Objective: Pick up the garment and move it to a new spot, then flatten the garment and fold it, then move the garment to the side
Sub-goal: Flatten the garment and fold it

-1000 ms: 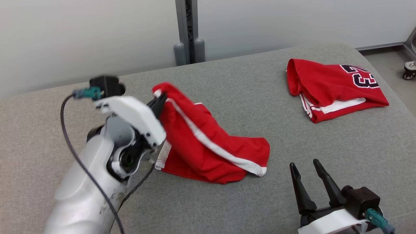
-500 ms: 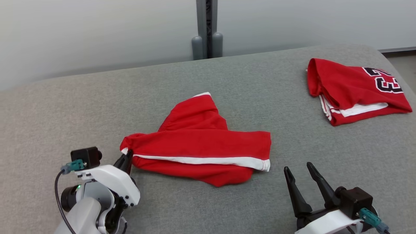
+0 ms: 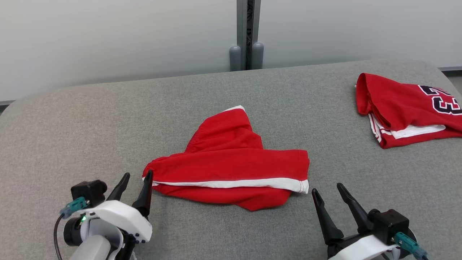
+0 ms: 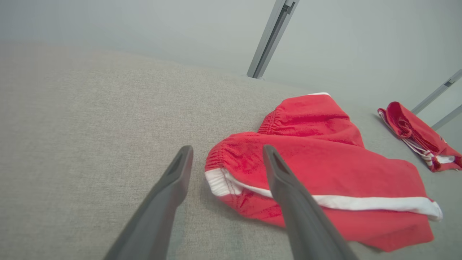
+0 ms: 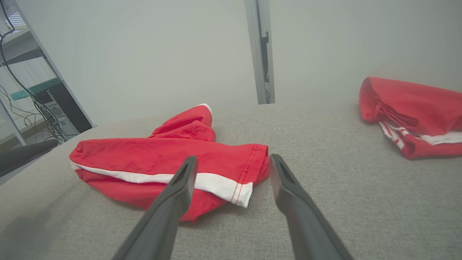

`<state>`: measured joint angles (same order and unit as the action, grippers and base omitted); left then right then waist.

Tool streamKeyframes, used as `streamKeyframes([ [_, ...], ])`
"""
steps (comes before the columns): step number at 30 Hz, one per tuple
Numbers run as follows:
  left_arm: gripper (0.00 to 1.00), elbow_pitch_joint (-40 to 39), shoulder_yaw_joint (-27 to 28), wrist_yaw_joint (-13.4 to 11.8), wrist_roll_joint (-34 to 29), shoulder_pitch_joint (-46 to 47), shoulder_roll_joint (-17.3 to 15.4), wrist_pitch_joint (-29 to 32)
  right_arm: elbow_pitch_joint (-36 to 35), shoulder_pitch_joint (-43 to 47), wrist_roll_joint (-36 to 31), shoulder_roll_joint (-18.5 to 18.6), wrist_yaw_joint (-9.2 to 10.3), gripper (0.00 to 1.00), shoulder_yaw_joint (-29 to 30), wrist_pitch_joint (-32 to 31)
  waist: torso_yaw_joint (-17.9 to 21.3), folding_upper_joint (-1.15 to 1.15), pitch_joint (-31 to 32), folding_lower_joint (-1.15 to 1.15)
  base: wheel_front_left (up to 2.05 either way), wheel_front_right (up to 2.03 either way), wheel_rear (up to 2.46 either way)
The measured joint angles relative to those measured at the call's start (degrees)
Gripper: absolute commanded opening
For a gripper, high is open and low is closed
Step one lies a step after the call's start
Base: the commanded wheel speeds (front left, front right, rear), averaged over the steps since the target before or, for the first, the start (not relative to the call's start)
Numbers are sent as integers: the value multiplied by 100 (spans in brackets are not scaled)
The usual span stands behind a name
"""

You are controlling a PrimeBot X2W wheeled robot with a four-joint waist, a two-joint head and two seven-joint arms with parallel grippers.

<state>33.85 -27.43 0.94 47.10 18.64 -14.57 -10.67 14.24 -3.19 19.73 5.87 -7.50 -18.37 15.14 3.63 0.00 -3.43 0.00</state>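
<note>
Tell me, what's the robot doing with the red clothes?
It's tidying red shorts on a grey cushion. Its left claw is open beside the waistband end, its right claw open near the other end. Nothing is held; the shorts lie loosely folded over. A folded red jersey sits aside.

1. The left gripper (image 3: pixel 137 174) has two long, dark, tapering fingers (image 3: pixel 145 192) set in a glossy white shell (image 3: pixel 121 216).
2. Its black camera block (image 3: pixel 88 190) carries a teal plug (image 3: pixel 74 207) and a dark cable (image 3: pixel 55 234); a small green light (image 3: pixel 83 218) glows beside it.
3. The right gripper (image 3: pixel 326 188) is built alike.
</note>
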Motion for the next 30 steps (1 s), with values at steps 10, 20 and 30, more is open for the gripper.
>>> streamKeyframes([
  [10,100,-1061,705,-470,-443,-1033,10,-422,-25,46,10,-18,0,100,-9,0,-73,0,251,0,0,0,0],
  [20,100,-1956,1572,-469,-2130,-2202,672,-431,-65,289,30,-19,0,100,122,0,-188,0,525,0,0,0,0],
  [30,100,-2249,2207,-219,-2811,-2787,1063,-431,-60,626,53,-33,0,100,341,0,-206,0,731,0,0,0,0],
])
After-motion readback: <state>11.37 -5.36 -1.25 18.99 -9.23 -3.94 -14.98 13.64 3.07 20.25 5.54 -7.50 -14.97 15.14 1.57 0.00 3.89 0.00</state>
